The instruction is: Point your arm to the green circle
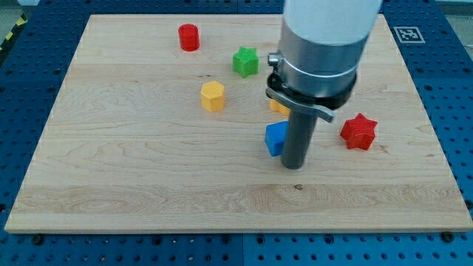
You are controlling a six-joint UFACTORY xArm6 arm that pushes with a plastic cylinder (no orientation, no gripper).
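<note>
My tip [294, 165] rests on the wooden board [148, 185], just right of and touching or nearly touching a blue block [275, 138]. No green circle shows in the camera view. The only green block I see is a green star [246, 61], well above and left of the tip. The arm's wide grey body [325, 37] hides part of the board at the view's top right.
A red cylinder [189, 37] stands at the top left. A yellow hexagon [213, 96] lies left of centre. A red star [359, 131] lies right of the tip. An orange-yellow block [277, 106] shows partly behind the arm.
</note>
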